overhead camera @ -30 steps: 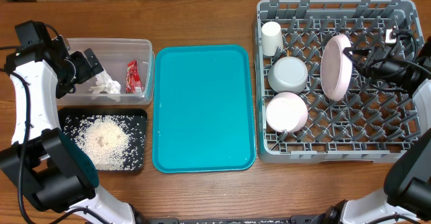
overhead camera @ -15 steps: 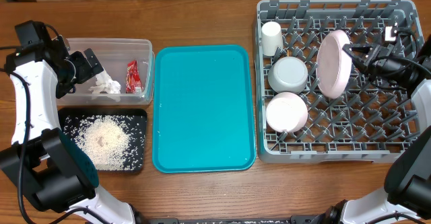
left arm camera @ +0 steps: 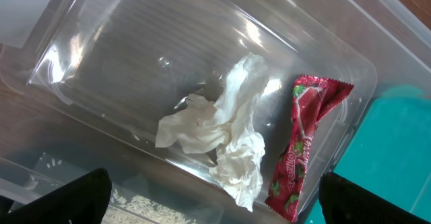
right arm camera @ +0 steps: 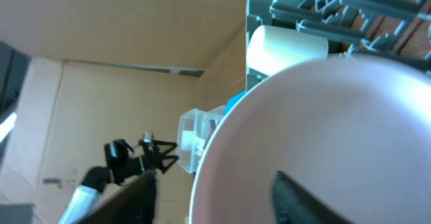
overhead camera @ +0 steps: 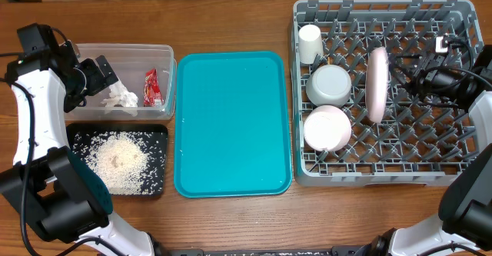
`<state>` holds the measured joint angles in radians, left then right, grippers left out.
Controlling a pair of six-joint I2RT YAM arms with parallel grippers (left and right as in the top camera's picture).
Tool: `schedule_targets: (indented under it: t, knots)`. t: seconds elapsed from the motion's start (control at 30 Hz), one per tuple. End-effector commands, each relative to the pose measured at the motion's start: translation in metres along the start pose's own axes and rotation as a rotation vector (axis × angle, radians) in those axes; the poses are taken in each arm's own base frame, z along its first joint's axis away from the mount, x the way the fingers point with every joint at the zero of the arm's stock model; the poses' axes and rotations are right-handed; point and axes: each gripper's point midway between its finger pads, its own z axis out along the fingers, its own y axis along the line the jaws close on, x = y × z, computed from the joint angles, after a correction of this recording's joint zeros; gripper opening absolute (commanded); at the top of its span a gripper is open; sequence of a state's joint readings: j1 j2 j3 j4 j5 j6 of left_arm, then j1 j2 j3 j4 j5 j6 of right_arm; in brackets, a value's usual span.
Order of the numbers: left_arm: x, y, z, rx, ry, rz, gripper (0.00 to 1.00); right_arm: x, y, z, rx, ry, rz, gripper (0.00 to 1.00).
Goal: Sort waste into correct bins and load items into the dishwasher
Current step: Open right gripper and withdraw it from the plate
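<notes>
Plate (overhead camera: 377, 83) set on edge in rack (overhead camera: 369, 176) at 3 o'clock, propped by pegs, likely for draining. Right gripper (overhead camera: 405, 78) spread, loose about its rim. Left gripper (overhead camera: 104, 78) spread wide above tub (overhead camera: 131, 47) at 10 o'clock, over tissue (overhead camera: 121, 97) and wrapper (overhead camera: 151, 87).

A brown wooden table (overhead camera: 231, 18) carries four things. A clear rectangular plastic tub (overhead camera: 134, 48) lies directly beneath the jaws of the left gripper (overhead camera: 106, 78), with a flat black rectangular tray (overhead camera: 75, 185) just beside it, back toward that arm's base. A large teal plastic tray (overhead camera: 231, 125) lies between the two pairs of jaws. A big square grey plastic dish rack (overhead camera: 384, 177) sits under the right gripper (overhead camera: 401, 74)
</notes>
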<state>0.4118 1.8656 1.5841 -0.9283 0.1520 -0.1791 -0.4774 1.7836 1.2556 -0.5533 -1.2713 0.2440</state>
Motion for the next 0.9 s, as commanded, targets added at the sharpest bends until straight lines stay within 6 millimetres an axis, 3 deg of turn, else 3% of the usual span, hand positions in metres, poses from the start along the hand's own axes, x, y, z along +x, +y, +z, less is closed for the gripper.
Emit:
schedule_targets:
  t: [0.0,0.17,0.27,0.37,0.43,0.57,0.67,0.73,0.87]
  knots:
    - [-0.007,-0.009,-0.016,0.007,-0.044,0.038,1.00,0.000,-0.002,0.000,0.006,-0.001,-0.007,0.65]
    - [-0.007,-0.009,-0.016,0.007,-0.044,0.038,1.00,-0.004,-0.004,0.000,0.027,-0.014,0.019,0.67]
    - [-0.007,-0.009,-0.016,0.007,-0.044,0.038,1.00,-0.017,-0.001,-0.003,0.067,-0.049,0.023,0.66]
    - [-0.007,-0.009,-0.016,0.007,-0.044,0.038,1.00,-0.036,0.016,-0.009,0.111,-0.099,-0.018,0.65]
    - [-0.007,-0.009,-0.016,0.007,-0.044,0.038,1.00,-0.047,0.040,-0.015,0.207,-0.149,-0.084,0.64]
    - [-0.007,-0.009,-0.016,0.007,-0.044,0.038,1.00,-0.043,0.057,-0.015,0.429,-0.162,-0.228,0.64]
    - [-0.007,-0.009,-0.016,0.007,-0.044,0.038,1.00,-0.029,0.074,0.002,0.572,-0.128,-0.391,0.64]
    - [-0.007,-0.009,-0.016,0.007,-0.044,0.038,1.00,-0.014,0.087,0.028,0.611,-0.075,-0.518,0.65]
    - [-0.007,-0.009,-0.016,0.007,-0.044,0.038,1.00,0.014,0.082,0.065,0.800,-0.007,-0.662,0.67]
